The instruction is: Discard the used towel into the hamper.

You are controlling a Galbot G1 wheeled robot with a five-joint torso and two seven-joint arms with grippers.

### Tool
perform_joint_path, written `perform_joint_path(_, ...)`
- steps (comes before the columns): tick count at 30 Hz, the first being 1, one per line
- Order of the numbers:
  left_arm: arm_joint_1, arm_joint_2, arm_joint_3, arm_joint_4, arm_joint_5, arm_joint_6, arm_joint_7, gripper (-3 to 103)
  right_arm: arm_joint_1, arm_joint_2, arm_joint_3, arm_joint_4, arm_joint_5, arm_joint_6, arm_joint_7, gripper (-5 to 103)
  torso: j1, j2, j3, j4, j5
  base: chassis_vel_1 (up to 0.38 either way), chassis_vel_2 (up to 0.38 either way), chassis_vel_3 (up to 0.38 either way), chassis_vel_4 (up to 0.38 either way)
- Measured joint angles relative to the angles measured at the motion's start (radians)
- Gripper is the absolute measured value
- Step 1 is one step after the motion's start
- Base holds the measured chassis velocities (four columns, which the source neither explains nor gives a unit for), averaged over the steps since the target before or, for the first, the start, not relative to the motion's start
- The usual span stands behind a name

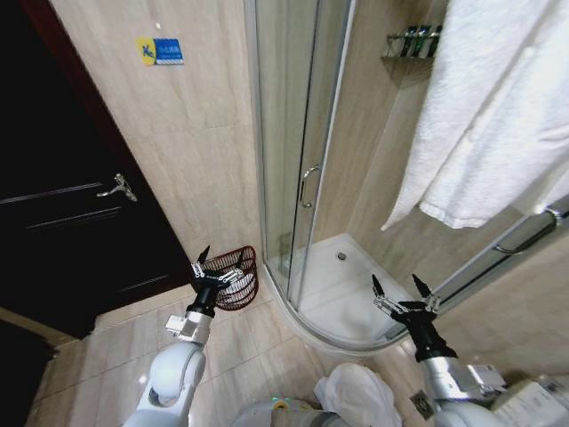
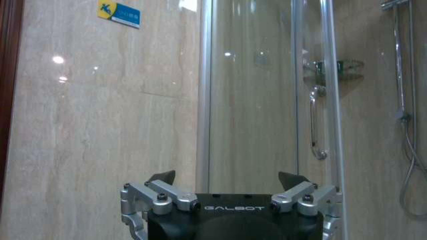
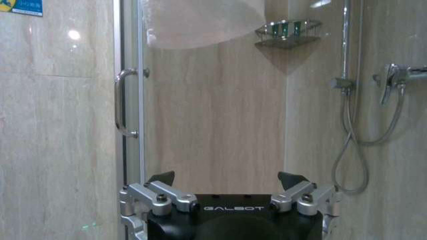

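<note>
A beige tiled bathroom with a glass shower cabin is seen. Both the left gripper and the right gripper are held wide open and empty. The hamper is placed on the floor just behind the left gripper, beside the cabin. A white towel is hung farther back on the right.

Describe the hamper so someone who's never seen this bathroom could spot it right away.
Find the curved glass shower enclosure; at the foot of the tiled wall just left of it, on the floor, stands the hamper. It is a small round dark red-brown wire basket, an openwork thing among the smooth tile and glass.
</note>
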Motion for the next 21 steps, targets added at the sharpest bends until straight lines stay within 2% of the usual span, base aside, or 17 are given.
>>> perform_joint_path(11, -0.002, -0.002, 0.005, 0.000, 0.003, -0.001, 0.000, 100, -0.001, -0.001, -0.001, 0.001, 0.005, 0.004, 0.008, 100, 0.000, 0.000, 0.000, 0.0000, 0.0000, 0.101, -0.091, -0.099, 0.107)
perform_joint_path(20, -0.001, -0.005, 0.009, 0.000, 0.005, -0.007, -0.001, 100, -0.007, 0.000, 0.000, 0.000, 0.005, 0.018, 0.009, 100, 0.000, 0.000, 0.000, 0.0000, 0.0005, 0.215, -0.217, -0.208, 0.205)
perform_joint_path(21, -0.001, -0.005, 0.008, 0.001, 0.005, -0.008, -0.001, 100, -0.007, 0.000, -0.001, 0.000, 0.005, 0.018, 0.009, 100, -0.001, 0.000, 0.000, 0.0000, -0.0007, 0.211, -0.236, -0.196, 0.199)
